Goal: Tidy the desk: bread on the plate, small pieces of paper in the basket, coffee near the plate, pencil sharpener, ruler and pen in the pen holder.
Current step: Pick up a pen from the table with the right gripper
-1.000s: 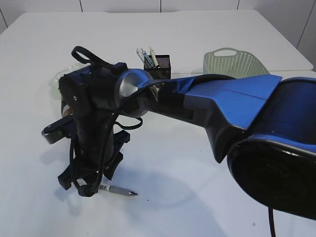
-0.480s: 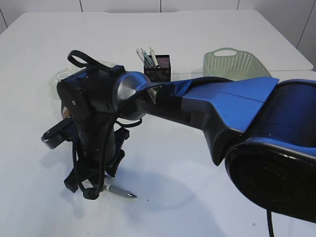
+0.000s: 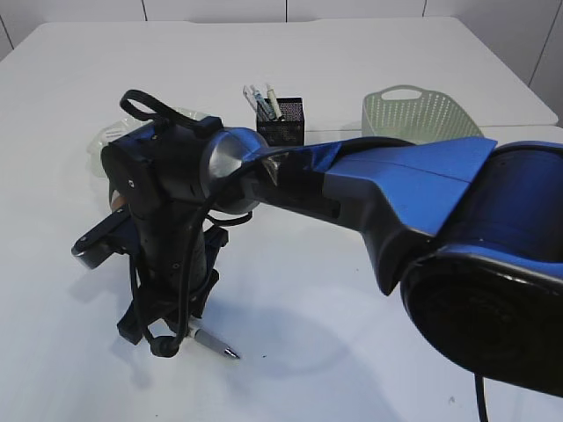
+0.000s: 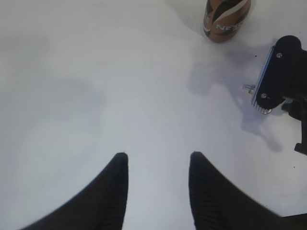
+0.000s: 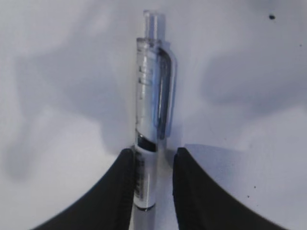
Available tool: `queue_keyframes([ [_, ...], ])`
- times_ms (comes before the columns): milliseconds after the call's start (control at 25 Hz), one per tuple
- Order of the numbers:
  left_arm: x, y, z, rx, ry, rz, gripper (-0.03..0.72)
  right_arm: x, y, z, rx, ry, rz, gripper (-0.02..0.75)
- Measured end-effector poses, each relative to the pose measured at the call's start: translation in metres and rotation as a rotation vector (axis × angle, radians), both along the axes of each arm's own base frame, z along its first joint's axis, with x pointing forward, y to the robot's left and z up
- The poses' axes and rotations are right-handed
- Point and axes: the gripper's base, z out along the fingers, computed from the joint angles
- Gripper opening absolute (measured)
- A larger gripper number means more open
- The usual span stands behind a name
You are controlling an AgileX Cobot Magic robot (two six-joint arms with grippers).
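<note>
A clear click pen (image 5: 152, 110) with a silver tip lies on the white table at the front left (image 3: 215, 345). My right gripper (image 5: 152, 158) is down at the table with its fingers on either side of the pen's barrel. The left finger touches the barrel and a narrow gap shows at the right finger, so it is open. It also shows in the exterior view (image 3: 154, 338). My left gripper (image 4: 157, 160) is open and empty over bare table. The brown coffee can (image 4: 225, 19) stands beyond it. The black mesh pen holder (image 3: 281, 121) holds pens.
A pale green basket (image 3: 418, 114) stands at the back right. A clear plate (image 3: 104, 141) sits at the back left, mostly behind the right arm. The right gripper's black body (image 4: 276, 72) is at the right of the left wrist view.
The right gripper's fingers have narrowed around the pen. The pen has turned a little, its tip swinging toward the front of the table.
</note>
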Motion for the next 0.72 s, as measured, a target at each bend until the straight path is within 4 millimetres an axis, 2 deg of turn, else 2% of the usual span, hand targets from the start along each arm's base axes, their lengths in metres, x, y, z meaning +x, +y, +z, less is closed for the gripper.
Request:
queue_keyframes([
  [440,0.0000,0.0000,0.0000,0.000,0.000,0.000,0.292,0.0013,0.0010,-0.0060,-0.010,0.004,0.005,0.223],
  [600,0.0000,0.0002,0.0000,0.002,0.000,0.000,0.291,0.0010,0.0014,-0.0060,-0.006,0.009,0.003,0.115],
  [720,0.0001,0.0003,0.0001,0.004,-0.001,0.001,0.290,0.0010,0.0014,-0.0060,-0.006,0.009,0.001,0.090],
])
